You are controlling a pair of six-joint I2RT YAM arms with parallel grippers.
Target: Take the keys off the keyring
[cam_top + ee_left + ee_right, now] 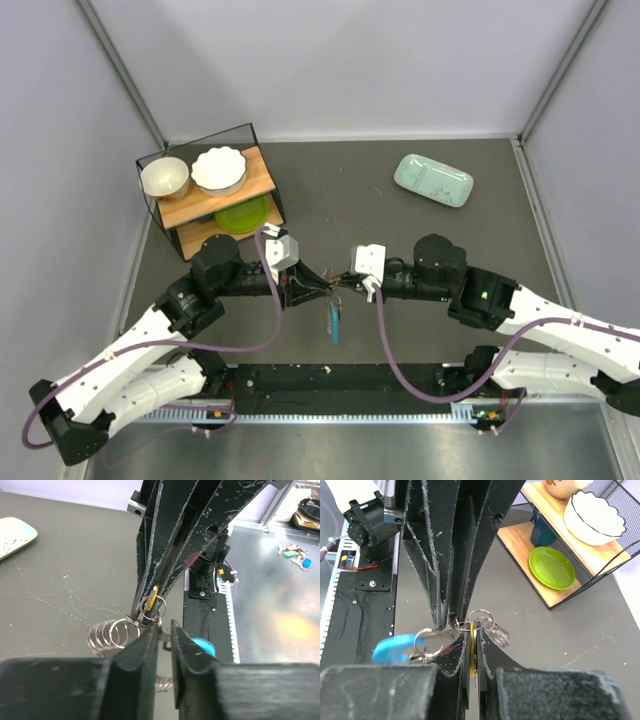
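Observation:
Both grippers meet over the middle of the table. My left gripper (pixel 312 283) is closing on a small ring of the keyring (pixel 107 635), a silvery coiled wire loop that sags toward the table. My right gripper (pixel 345 283) is shut on a flat yellow-brass key (pixel 472 650) joined to the same cluster of rings (pixel 481 616). In the left wrist view my left gripper (pixel 162 627) sits just below the right gripper's fingers (pixel 170 545). In the right wrist view my right gripper (pixel 474 632) faces the left fingers (pixel 435 580). The blue-covered key (pixel 335 322) hangs below, also in the wrist views (pixel 392 647) (pixel 204 645).
A black wire rack (pixel 215 190) with wooden shelves, two white bowls and a green plate (pixel 551 567) stands at the back left. A pale green tray (pixel 432 180) lies at the back right. Small coloured tags (pixel 295 555) lie on the steel surface beyond the table edge.

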